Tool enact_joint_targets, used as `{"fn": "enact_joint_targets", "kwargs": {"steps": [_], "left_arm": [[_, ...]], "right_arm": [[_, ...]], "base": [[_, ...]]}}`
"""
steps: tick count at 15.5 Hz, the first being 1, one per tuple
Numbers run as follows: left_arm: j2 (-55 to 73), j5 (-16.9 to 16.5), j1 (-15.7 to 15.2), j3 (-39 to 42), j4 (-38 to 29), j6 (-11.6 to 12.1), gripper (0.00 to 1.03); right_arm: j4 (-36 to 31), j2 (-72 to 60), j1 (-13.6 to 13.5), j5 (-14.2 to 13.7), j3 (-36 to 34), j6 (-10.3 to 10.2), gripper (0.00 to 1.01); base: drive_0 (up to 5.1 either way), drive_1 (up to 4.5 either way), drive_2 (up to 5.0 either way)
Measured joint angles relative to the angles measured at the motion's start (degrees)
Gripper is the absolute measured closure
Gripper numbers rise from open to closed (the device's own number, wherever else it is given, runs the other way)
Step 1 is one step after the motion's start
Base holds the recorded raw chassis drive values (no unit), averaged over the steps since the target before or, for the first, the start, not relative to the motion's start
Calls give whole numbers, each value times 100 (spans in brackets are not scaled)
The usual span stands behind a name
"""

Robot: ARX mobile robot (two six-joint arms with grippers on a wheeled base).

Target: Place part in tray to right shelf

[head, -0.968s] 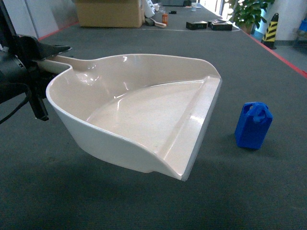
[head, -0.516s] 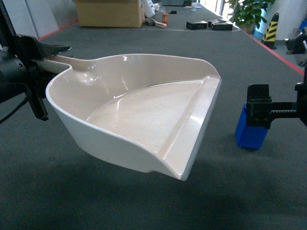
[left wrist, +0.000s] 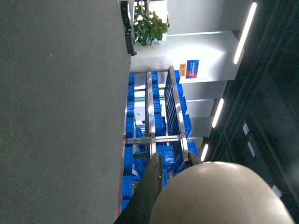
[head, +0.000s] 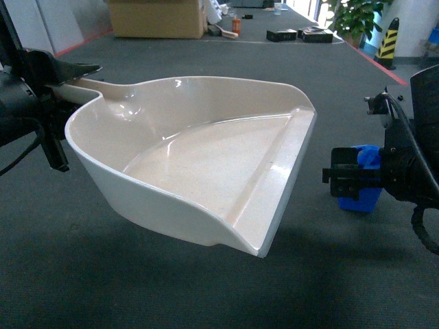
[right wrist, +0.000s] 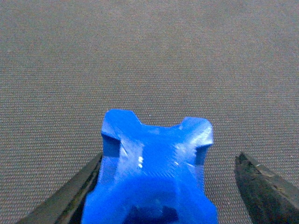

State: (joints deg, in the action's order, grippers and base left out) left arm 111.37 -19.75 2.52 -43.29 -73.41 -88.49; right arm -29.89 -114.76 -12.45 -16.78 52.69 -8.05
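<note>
The part stands upright on the grey carpet to the right of the tray, half hidden in the head view by the right gripper. The right wrist view shows that gripper's fingers spread apart on either side of the part. The left gripper clamps the tray's handle, and only the left wrist view shows the steel shelf holding blue crates.

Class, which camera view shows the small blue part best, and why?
The right wrist view: the part fills the lower frame, close and sharp, between the open right gripper fingers. The head view shows it partly hidden behind that gripper. The left wrist view does not show it.
</note>
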Motion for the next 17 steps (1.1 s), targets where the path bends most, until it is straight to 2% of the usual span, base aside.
{"fn": "enact_joint_targets", "kwargs": {"steps": [3,4,7,10,11,14,17], "left_arm": [[0,0,0,-2,0,-2,91],[0,-2,0,0,-2,-2,91],[0,0,0,0,-7,-2,91],[0,2,0,-2,-2,-2,91],[0,0,0,0,-2,0,91],[0,0,0,-2,-2,-2,91],[0,0,0,-2,-4,0,91]], "right_arm": [[-192,-17,2,-90,-15,9,49],[-195,105,7,-90,-114,7,53],[-361,992,11,-79,-610,46,53],[-295,2129,-101,-50,-704,190,54],[-284,2479,-269,-28,-706,223,54],[-420,2994,-942,358,-553,190,54],[-286,2717,-1554,964,-85,-44,54]], "base": [[0,0,0],[0,0,0],[0,0,0],[0,0,0],[0,0,0],[0,0,0],[0,0,0]]}}
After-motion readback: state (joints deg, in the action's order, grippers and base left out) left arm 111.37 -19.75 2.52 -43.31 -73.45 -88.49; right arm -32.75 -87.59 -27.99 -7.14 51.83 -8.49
